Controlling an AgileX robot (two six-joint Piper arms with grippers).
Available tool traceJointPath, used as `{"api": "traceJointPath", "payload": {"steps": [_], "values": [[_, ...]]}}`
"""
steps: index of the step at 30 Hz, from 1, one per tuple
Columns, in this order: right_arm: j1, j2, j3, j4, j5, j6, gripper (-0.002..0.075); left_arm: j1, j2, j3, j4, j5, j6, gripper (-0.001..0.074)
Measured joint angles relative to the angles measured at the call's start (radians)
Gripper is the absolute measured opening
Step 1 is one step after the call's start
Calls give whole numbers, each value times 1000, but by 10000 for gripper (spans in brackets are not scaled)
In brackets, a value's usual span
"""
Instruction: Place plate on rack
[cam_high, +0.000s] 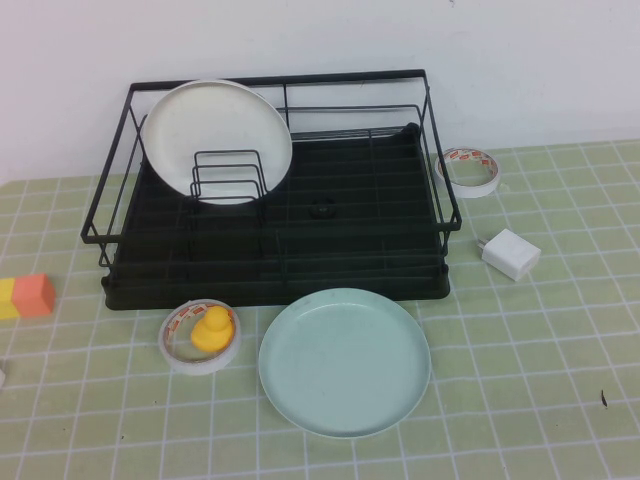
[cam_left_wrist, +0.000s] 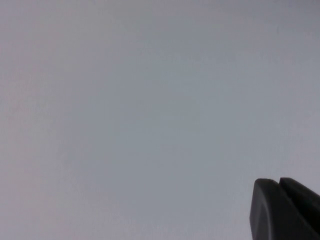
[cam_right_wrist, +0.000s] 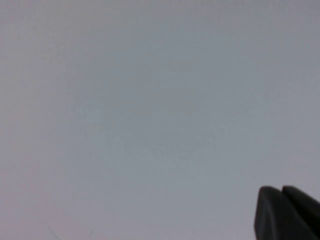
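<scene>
The large round pale mint-green plate (cam_high: 345, 362) lies flat on the green checked tablecloth (cam_high: 540, 400) near the front edge of the table, about midway along it, just in front of the big black wire dish rack (cam_high: 280, 190) with its black tray base. It does not touch the rack. The rack fills the middle and back of the tabletop. A cream-white round plate (cam_high: 216, 140) stands upright on edge in the wire slots at the rack's left end.

A white tape ring (cam_high: 202, 337) sits just left of the mint plate, with a small yellow rubber duck (cam_high: 211, 328) inside it. Orange and yellow blocks (cam_high: 26, 296) rest at the left edge. A second tape roll (cam_high: 469, 171) lies beside the rack's back right corner, and a white charger plug (cam_high: 510, 253) lies toward the right edge.

Neither arm appears over the table. Each wrist camera faces a blank grey surface, with only a dark sliver of the left gripper (cam_left_wrist: 285, 210) and the right gripper (cam_right_wrist: 287, 212) at the corner; I can't tell how either stands.
</scene>
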Motion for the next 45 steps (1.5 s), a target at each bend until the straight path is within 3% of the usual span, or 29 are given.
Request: {"api": "traceJointPath", "payload": {"steps": [4, 8, 17, 25, 36, 42, 45], "values": [[0, 0, -14, 9, 14, 7, -2, 0, 0, -79, 37, 364, 2, -2], [0, 0, -116, 17, 220, 11, -2, 0, 60, -223, 37, 676, 4, -2], [0, 128, -302, 42, 722, 11, -2, 0, 452, -446, 0, 1055, -36, -2], [0, 488, -356, 266, 1027, -70, -2, 0, 693, -456, -74, 1053, -47, -2], [0, 977, -387, 905, 1009, -636, -2, 0, 810, -458, -297, 1052, -62, -2], [0, 1294, -444, 1245, 1035, -1031, -2, 0, 810, -458, -342, 1052, 25, -3], [27, 1417, -502, 1343, 1033, -1127, -1, 0, 810, -460, -402, 1061, 95, -2]]}}
